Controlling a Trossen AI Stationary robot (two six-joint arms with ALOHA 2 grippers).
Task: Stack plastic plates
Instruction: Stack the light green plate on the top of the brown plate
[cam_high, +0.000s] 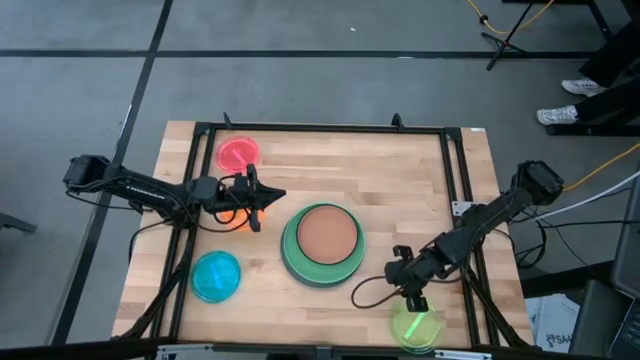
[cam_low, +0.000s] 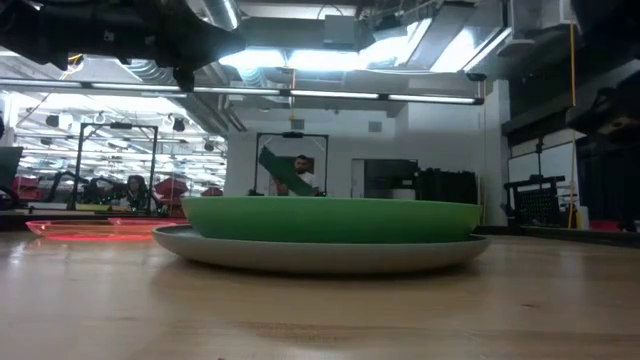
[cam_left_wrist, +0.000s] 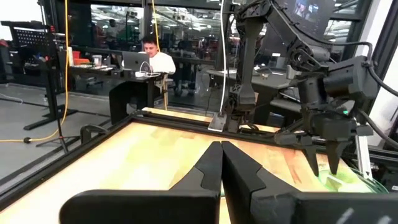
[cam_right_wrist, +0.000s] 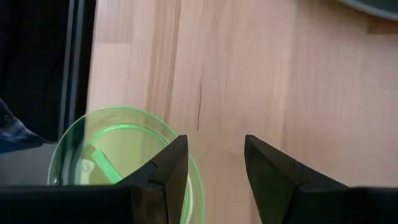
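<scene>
A stack stands mid-table: a large grey plate (cam_high: 288, 262) at the bottom, a green one (cam_low: 330, 218) on it, and a brown one (cam_high: 326, 232) on top. The small pink plate (cam_high: 238, 153), cyan plate (cam_high: 216, 276) and lime plate (cam_high: 416, 328) each lie flat on the wood. An orange plate (cam_high: 238, 221) shows partly under my left arm. My left gripper (cam_high: 280, 195) is shut and held level left of the stack, pointing at it. My right gripper (cam_right_wrist: 214, 149) is open, pointing down over the lime plate's (cam_right_wrist: 118, 155) far rim.
A black frame rail (cam_high: 320, 127) runs round the tabletop. Bare wood lies between the stack and the lime plate (cam_right_wrist: 280, 74). People sit at desks in the room beyond the table (cam_left_wrist: 152, 59). Cables hang from both arms.
</scene>
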